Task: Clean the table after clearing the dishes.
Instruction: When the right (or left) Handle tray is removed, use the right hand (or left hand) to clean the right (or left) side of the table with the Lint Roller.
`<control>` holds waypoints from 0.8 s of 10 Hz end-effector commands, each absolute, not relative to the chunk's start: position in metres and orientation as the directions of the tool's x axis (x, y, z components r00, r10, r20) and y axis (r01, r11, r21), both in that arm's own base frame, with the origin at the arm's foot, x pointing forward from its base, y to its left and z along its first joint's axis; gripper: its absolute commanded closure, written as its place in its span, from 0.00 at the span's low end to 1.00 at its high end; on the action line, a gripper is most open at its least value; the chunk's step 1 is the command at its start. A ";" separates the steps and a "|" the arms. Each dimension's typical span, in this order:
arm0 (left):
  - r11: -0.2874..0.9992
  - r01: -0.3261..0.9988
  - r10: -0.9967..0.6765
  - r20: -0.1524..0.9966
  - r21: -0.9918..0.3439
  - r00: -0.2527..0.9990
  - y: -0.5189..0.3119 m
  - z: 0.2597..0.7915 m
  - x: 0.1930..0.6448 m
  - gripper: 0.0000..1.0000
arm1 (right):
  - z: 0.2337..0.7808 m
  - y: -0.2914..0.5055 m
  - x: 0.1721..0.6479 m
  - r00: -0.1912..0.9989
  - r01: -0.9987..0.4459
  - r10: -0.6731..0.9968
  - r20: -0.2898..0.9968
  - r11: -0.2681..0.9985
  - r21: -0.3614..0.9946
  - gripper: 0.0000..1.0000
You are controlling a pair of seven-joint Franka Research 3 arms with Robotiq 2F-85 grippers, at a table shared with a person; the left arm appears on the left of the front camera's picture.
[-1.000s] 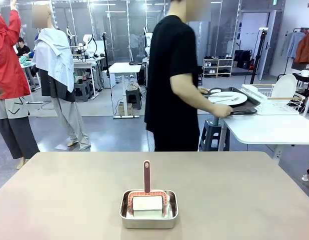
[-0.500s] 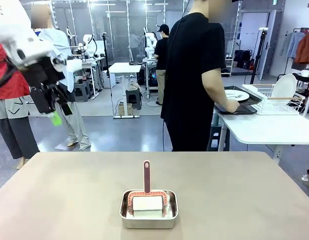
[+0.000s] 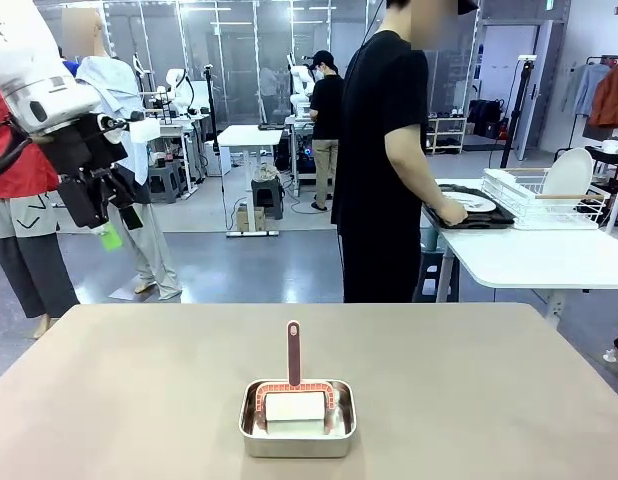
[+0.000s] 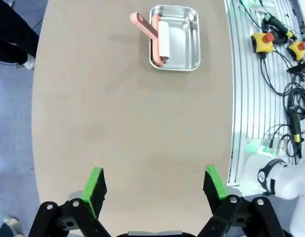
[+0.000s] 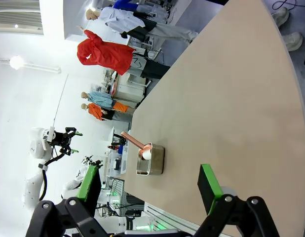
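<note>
Pink-handled cleaning roller (image 3: 294, 395) is sitting in the steel pan (image 3: 297, 432) on the near side of the beige table (image 3: 469, 400), untouched. Left gripper (image 4: 155, 185) and right gripper (image 5: 150, 185) are hanging clear, fingers spread wide, empty. Beyond, a person's hand (image 3: 451, 212) is setting the tray with white plate (image 3: 479, 205) on the white side table (image 3: 529, 260) — clearing looks nearly done, wiping not begun; next move calls for dropping onto the roller handle (image 3: 293, 352)

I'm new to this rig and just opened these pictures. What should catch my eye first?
A shiny steel pan holding a pink-handled roller sits near the front middle of the beige table. Beyond it, a person in black holds a tray with a white plate on the white side table, while the left pincer hangs open, high at left.
</note>
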State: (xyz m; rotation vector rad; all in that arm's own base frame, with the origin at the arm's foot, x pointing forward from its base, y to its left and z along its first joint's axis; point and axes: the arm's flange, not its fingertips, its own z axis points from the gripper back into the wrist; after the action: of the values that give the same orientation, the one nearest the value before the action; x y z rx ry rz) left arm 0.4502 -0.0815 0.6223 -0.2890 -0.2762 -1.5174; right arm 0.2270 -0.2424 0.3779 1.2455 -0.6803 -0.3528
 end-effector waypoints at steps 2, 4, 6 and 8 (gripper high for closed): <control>0.033 0.999 -0.935 0.354 -0.014 0.035 -0.081 0.622 0.450 0.00 | 0.380 -0.239 0.227 0.749 -0.132 -0.593 0.295 0.303 0.944 0.00; -0.011 1.000 -0.924 0.381 0.030 -0.021 -0.138 0.644 0.494 0.00 | 0.380 -0.239 0.227 0.749 -0.132 -0.593 0.295 0.303 0.944 0.00; -0.081 0.996 -0.926 0.373 -0.028 -0.065 -0.206 0.644 0.539 0.00 | 0.380 -0.239 0.227 0.749 -0.132 -0.593 0.295 0.303 0.944 0.00; -0.108 0.994 -0.964 0.246 -0.026 -0.098 -0.281 0.622 0.549 0.00 | 0.380 -0.239 0.227 0.749 -0.132 -0.593 0.295 0.303 0.944 0.00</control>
State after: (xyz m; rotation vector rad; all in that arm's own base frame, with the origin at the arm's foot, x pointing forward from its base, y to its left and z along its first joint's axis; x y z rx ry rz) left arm 0.5365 -0.2635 0.6113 -0.3132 -0.2439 -1.6620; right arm 0.2276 -0.2422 0.3780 1.2454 -0.6792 -0.3512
